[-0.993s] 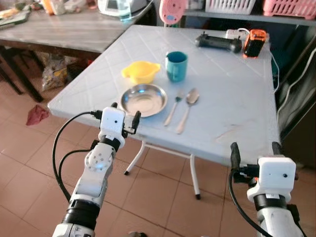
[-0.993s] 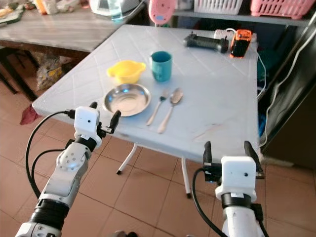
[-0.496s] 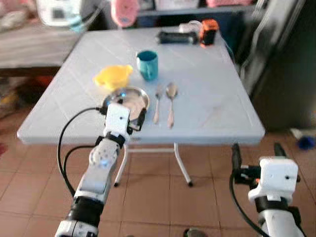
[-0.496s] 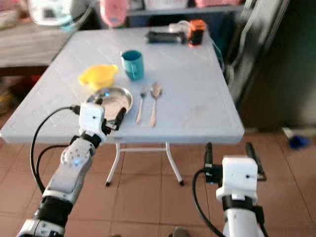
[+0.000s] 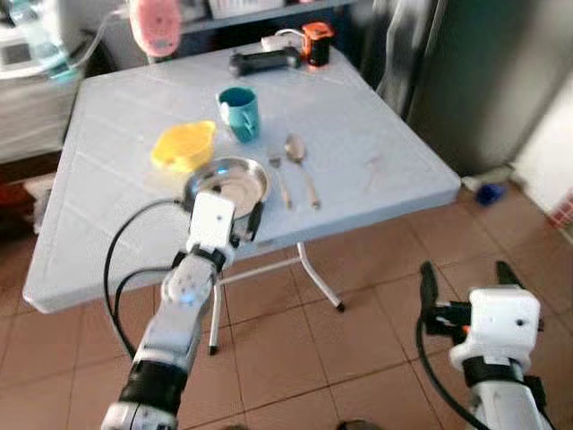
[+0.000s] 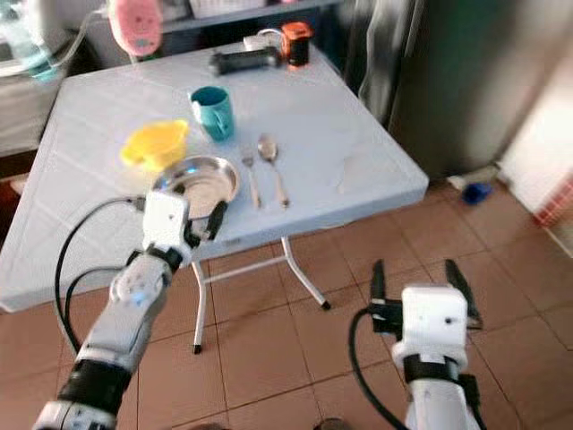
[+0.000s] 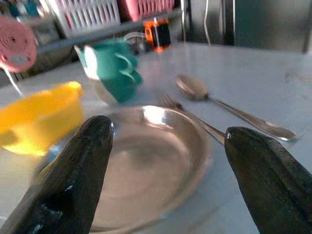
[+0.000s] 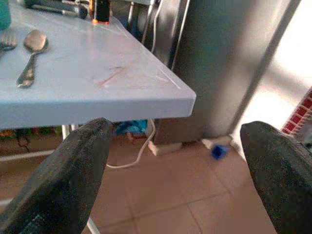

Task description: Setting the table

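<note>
The steel plate sits near the table's front edge, left of the fork. Thin, stiff and slick, it is probably best pinched at its rim. The left gripper hovers spread and empty before it; the right gripper likewise gapes empty

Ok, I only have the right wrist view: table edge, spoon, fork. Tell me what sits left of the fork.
Observer: A steel plate, right beside the fork.
Operator: Give me whatever is behind that plate.
Observer: A yellow bowl, and a teal mug to its right.
Operator: Report the left end effector.
Observer: The left end effector is open, pointed at the plate from the near edge of the table.
</note>
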Controlling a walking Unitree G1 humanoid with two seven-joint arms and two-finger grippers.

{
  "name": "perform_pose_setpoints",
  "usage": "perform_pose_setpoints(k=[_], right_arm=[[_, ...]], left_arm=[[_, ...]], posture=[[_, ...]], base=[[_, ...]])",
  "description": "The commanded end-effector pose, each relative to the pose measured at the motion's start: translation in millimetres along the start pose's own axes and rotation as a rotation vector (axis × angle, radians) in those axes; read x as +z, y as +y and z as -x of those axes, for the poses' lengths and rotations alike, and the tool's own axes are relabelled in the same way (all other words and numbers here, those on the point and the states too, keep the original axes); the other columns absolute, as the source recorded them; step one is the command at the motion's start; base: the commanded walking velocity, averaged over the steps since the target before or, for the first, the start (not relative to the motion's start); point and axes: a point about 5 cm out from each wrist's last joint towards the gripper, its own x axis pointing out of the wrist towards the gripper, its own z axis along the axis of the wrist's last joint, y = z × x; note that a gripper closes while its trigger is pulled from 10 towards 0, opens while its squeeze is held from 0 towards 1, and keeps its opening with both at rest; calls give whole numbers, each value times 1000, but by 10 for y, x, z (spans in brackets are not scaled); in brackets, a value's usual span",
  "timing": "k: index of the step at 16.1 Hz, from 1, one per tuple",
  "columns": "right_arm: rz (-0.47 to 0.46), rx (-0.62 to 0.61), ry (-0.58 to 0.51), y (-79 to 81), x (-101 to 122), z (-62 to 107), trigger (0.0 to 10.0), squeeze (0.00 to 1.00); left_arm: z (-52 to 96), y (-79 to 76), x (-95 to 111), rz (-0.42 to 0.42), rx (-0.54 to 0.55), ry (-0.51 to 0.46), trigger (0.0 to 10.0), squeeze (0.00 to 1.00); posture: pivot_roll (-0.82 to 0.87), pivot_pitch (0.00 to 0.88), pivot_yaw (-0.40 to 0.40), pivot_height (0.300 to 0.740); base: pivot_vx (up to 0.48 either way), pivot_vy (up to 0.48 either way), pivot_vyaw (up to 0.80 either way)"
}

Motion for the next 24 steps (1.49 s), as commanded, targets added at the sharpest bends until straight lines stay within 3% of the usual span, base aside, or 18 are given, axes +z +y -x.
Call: perform_pose_setpoints(k=[1, 10, 24], right_arm=[[-14, 14, -12, 44, 34, 4, 10000, 0], [8, 26, -16, 59, 38, 19, 10000, 0], [6, 14, -13, 35, 52, 35, 10000, 0]], left_arm=[[66, 97, -75, -19, 32, 28, 10000, 0], [51, 55, -79, -29, 24, 26, 10000, 0], [3, -52, -96, -18, -14, 26, 10000, 0]], posture=[[-123, 179, 81, 740], [-130, 179, 82, 740], [-154, 179, 89, 740]], base=[[0, 0, 0], [0, 0, 659], [0, -42, 0]])
